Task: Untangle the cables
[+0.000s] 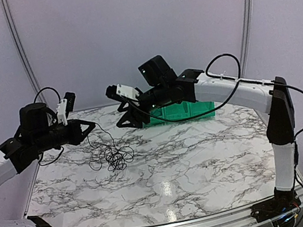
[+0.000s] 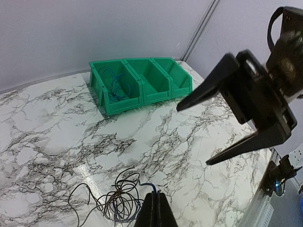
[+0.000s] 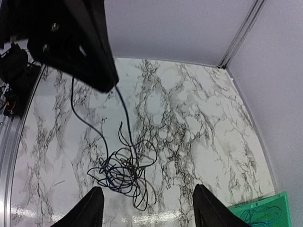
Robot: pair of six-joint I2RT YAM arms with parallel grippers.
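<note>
While the left hand hangs above the left side of the worktop, fingers pressed together on one thin strand, the cables sit bunched in a roundish knot just below and right of it, left of centre. That pinched strand slants up-left from knot to fingertips. Over there the right hand hovers spread wide, above and behind the knot, apart from the wires, green bins behind it.
</note>
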